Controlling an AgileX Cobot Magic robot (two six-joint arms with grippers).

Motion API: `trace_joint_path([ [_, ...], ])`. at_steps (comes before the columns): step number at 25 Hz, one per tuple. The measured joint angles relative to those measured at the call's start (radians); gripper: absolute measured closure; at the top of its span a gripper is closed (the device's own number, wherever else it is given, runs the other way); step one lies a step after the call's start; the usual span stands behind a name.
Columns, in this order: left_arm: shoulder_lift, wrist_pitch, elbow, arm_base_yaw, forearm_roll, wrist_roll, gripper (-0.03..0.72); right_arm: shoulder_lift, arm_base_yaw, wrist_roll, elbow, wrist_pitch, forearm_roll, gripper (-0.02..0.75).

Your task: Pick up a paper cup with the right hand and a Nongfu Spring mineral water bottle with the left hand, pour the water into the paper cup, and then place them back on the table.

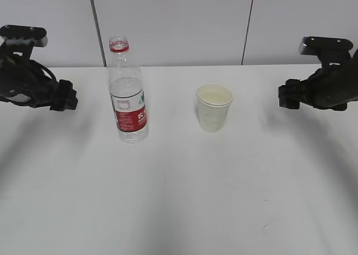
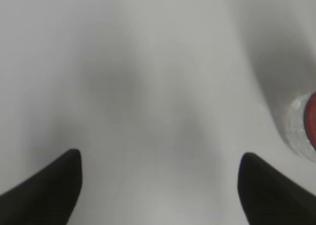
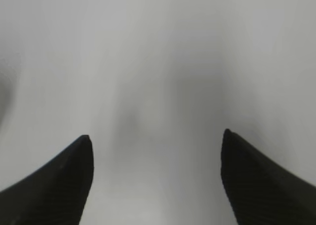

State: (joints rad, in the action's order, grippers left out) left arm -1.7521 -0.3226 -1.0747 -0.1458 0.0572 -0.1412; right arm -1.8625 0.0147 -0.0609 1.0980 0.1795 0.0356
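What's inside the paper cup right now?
The paper cup stands upright and open; only its pale inner wall just below the rim shows. Its bottom is hidden at this angle, so any water can't be confirmed. The bottle is uncapped and partly filled.

Lab-type robot test setup; plain white table (image 1: 179, 210); bare grey-white panel wall (image 1: 168, 20) with dark vertical seams behind; two black arms mounted either side; no household furnishings visible.

Beside the clear, red-ringed, red-and-white-labelled bottle (image 1: 127, 93) stands a cream, faintly speckled cup (image 1: 213, 108), both on the white table (image 1: 184, 193).
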Motion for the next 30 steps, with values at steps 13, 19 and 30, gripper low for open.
trace_joint_path([
  [13, 0.000, -0.632, -0.370, 0.000, -0.005, 0.037, 0.104, 0.000, 0.000, 0.034, 0.358, 0.683, 0.000, 0.144],
  [19, 0.000, -0.782, -0.444, 0.000, -0.076, 0.094, 0.108, 0.000, 0.000, 0.052, 0.414, 0.855, 0.000, 0.148],
  [30, 0.000, -0.868, -0.457, 0.000, -0.181, 0.131, 0.114, 0.000, 0.000, 0.114, 0.446, 0.945, -0.070, 0.148],
])
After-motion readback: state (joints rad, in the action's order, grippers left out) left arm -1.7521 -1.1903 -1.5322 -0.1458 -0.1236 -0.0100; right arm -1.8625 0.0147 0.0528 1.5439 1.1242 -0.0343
